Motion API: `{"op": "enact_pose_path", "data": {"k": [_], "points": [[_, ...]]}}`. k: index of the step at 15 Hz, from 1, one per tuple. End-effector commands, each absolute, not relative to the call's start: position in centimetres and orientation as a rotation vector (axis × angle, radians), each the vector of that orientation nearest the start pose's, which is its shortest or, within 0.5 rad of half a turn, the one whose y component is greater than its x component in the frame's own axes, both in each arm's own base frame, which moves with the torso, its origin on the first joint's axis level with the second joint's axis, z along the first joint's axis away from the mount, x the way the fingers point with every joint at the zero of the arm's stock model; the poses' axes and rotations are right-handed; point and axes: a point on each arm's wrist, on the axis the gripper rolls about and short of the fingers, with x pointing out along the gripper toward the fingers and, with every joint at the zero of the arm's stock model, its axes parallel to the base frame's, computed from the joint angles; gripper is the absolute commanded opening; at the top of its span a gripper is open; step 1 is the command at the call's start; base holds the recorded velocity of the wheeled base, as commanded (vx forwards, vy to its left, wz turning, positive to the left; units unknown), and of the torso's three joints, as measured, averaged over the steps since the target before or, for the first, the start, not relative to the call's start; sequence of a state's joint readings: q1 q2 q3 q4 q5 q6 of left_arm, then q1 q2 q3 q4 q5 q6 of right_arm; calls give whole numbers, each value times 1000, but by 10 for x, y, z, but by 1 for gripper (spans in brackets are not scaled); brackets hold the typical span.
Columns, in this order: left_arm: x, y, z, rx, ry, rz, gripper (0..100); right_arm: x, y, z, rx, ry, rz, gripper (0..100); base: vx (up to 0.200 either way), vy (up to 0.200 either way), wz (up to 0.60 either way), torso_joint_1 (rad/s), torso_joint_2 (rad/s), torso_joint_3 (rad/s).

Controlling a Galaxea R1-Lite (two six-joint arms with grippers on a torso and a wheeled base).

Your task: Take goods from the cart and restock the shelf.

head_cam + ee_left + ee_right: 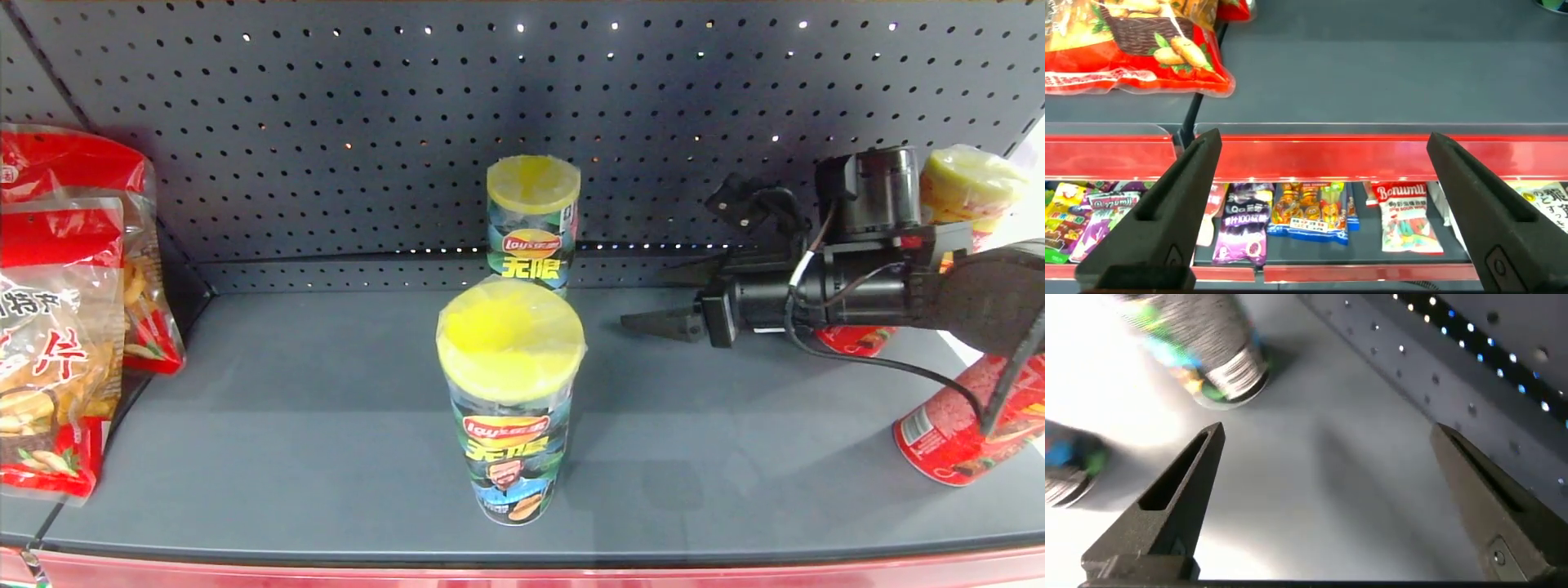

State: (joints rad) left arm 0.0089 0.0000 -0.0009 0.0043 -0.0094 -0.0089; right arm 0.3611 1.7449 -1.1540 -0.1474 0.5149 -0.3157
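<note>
Two chip cans with yellow lids stand upright on the grey shelf [326, 425]: the front can [510, 408] near the shelf's edge, the back can [532, 224] by the pegboard wall. My right gripper [645, 322] hovers low over the shelf to the right of both cans, pointing towards them, apart from each. In the right wrist view the right gripper [1327, 469] is open and holds nothing, with one blurred can [1221, 355] ahead and another can [1065, 469] at the edge. My left gripper [1323, 212] is open and holds nothing, in front of the shelf's red front rail [1323, 155].
Snack bags [57, 327] fill the shelf's left end, and one snack bag [1135, 41] lies near the left gripper. Red cans [951, 425] and a yellow-lidded can [971, 188] crowd the right end behind my right arm. Candy packets [1315, 212] lie on the lower shelf.
</note>
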Motion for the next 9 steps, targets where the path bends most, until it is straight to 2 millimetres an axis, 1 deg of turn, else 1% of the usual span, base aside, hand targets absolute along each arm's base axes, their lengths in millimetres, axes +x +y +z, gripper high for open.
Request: {"op": "enact_pose_path", "data": {"k": [1,2,3,4,5,7,8,9], "points": [[-23,0,75,-9,5,0,100,271,113,233,-259,277,918,100,0,0,0,0,0,0],[-23,0,75,-9,6,0,100,262,111,235,-260,270,924,100,0,0,0,0,0,0],[-23,0,75,-9,6,0,100,261,112,235,-260,270,925,100,0,0,0,0,0,0],[-23,0,75,-9,6,0,100,243,116,241,-267,244,961,100,0,0,0,0,0,0],[-23,0,75,-9,5,0,100,234,120,242,-271,235,987,100,0,0,0,0,0,0],[-23,0,75,-9,6,-2,100,221,130,243,-279,222,1043,100,0,0,0,0,0,0],[-23,0,75,-9,5,0,100,217,133,243,-281,219,1061,100,0,0,0,0,0,0],[-23,0,75,-9,6,-2,100,210,142,246,-287,203,1102,100,0,0,0,0,0,0]]}}
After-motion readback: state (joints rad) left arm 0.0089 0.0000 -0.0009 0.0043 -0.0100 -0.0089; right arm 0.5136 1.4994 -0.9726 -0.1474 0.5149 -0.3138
